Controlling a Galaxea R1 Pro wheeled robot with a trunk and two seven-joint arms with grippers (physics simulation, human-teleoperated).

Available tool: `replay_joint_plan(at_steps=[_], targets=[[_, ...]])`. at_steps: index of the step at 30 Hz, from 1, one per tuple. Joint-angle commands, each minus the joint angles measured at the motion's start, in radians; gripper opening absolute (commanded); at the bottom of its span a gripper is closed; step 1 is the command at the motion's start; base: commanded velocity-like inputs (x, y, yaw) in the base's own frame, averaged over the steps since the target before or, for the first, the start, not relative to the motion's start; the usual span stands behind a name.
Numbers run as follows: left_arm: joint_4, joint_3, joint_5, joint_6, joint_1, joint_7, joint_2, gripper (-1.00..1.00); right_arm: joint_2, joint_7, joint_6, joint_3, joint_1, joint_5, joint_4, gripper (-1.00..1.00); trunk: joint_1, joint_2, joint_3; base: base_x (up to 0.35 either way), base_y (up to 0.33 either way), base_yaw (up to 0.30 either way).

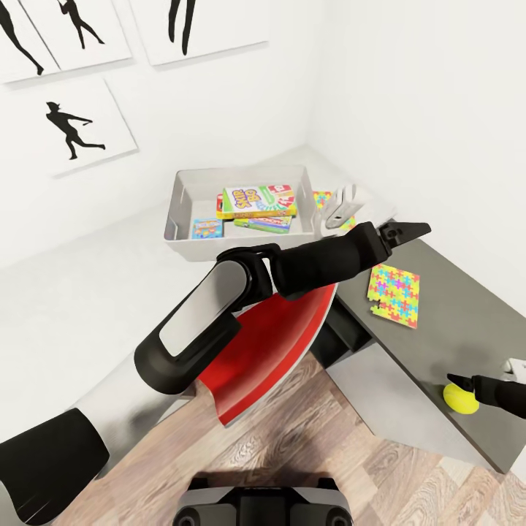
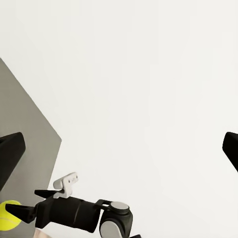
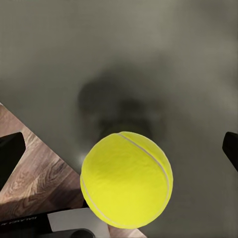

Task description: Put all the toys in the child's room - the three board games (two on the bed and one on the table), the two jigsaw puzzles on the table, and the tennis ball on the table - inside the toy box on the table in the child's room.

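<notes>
The yellow tennis ball (image 1: pixel 460 399) lies near the front edge of the grey table (image 1: pixel 453 321). My right gripper (image 1: pixel 467 386) hangs open just over the ball (image 3: pixel 126 178), a finger (image 3: pixel 11 157) wide on either side, not touching it. The pale toy box (image 1: pixel 180 212) stands at the back in the wall corner with several colourful board games (image 1: pixel 257 201) inside. A bright jigsaw puzzle (image 1: pixel 395 294) lies flat on the grey table; another puzzle (image 1: pixel 321 197) peeks out beside the box. My left gripper (image 1: pixel 406 232) is open and empty, above the table between box and puzzle.
A red curved object (image 1: pixel 270 343) sits under my left arm against the table's side. White walls close the corner behind the box, with silhouette pictures (image 1: pixel 73 128) on the left wall. Wooden floor (image 1: pixel 307 431) lies below. In the left wrist view, the right arm (image 2: pixel 74 213) and ball (image 2: pixel 7 216) show.
</notes>
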Motion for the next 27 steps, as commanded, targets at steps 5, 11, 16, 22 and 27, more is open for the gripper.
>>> replay_joint_plan(at_steps=[5, 11, 16, 22, 27], targets=[[-0.001, 0.001, 0.01, 0.0, -0.001, 0.009, 0.0, 1.0, 0.0, 0.01, 0.005, -0.001, -0.001, 0.009, 0.0, 1.0, 0.001, -0.002, -0.003, 0.0, 0.0, 0.0], [-0.001, 0.001, 0.01, 0.0, -0.001, 0.009, 0.0, 1.0, 0.0, 0.01, 0.005, -0.001, -0.001, 0.009, 0.0, 1.0, 0.001, -0.002, -0.003, 0.0, 0.0, 0.0], [-0.001, 0.001, 0.01, 0.0, -0.001, 0.009, 0.0, 1.0, 0.0, 0.01, 0.005, -0.001, -0.001, 0.009, 0.0, 1.0, 0.001, -0.002, -0.004, 0.0, 0.0, 0.0], [-0.001, 0.001, 0.01, 0.0, -0.001, 0.009, 0.0, 1.0, 0.0, 0.01, 0.006, -0.001, -0.001, 0.009, 0.0, 1.0, 0.001, -0.002, -0.004, 0.0, 0.0, 0.0], [-0.001, 0.001, 0.01, 0.0, -0.001, 0.009, 0.0, 1.0, 0.0, 0.01, 0.01, -0.001, -0.001, 0.009, 0.0, 1.0, 0.001, -0.002, -0.004, 0.0, 0.0, 0.0]])
